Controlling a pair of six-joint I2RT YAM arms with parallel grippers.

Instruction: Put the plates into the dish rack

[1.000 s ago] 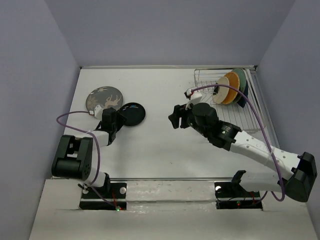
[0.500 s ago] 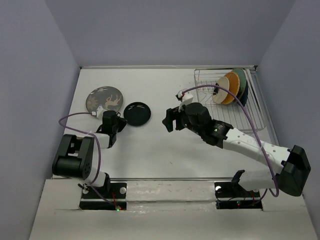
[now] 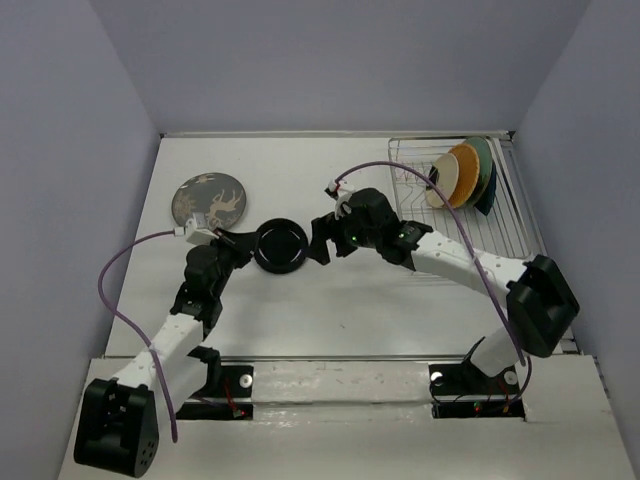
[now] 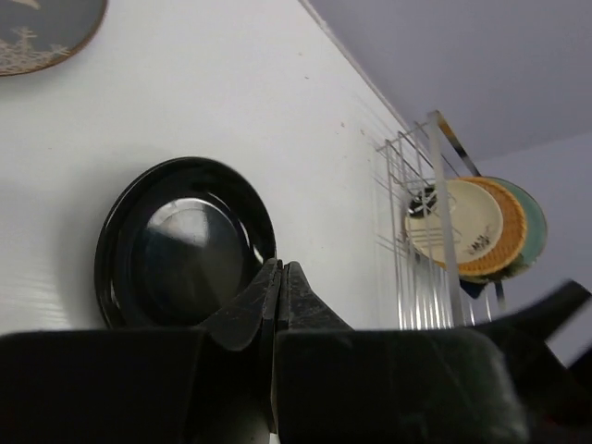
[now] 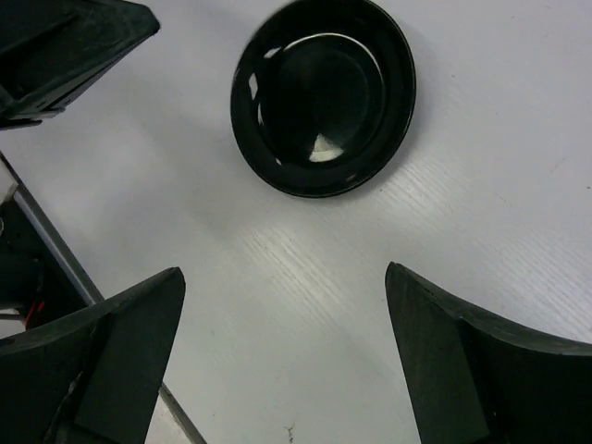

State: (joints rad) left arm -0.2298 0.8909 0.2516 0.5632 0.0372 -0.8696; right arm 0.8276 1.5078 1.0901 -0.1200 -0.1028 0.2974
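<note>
The glossy black plate (image 3: 280, 245) lies flat on the white table (image 3: 300, 310), between my two grippers. My left gripper (image 3: 243, 241) is shut with nothing between its jaws. In the left wrist view its tips (image 4: 280, 269) hover over the rim of the black plate (image 4: 180, 245). My right gripper (image 3: 318, 240) is open just right of the plate. Its wrist view shows the black plate (image 5: 324, 92) ahead of the wide-open gripper (image 5: 284, 270). A grey-brown patterned plate (image 3: 208, 198) lies at the back left. The dish rack (image 3: 480, 235) holds cream (image 3: 440, 180), orange (image 3: 462, 172), teal (image 3: 483, 158) and dark blue (image 3: 488, 197) plates on edge.
The rack stands against the right wall at the back, and its near half shows only bare wire tines (image 4: 421, 277). Purple cables loop from both arms. My left gripper body (image 5: 65, 46) shows at the top left of the right wrist view.
The left gripper shut and stretched to the right, and the black plate slid right with it. The right gripper swung left toward the plate and opened wider.
</note>
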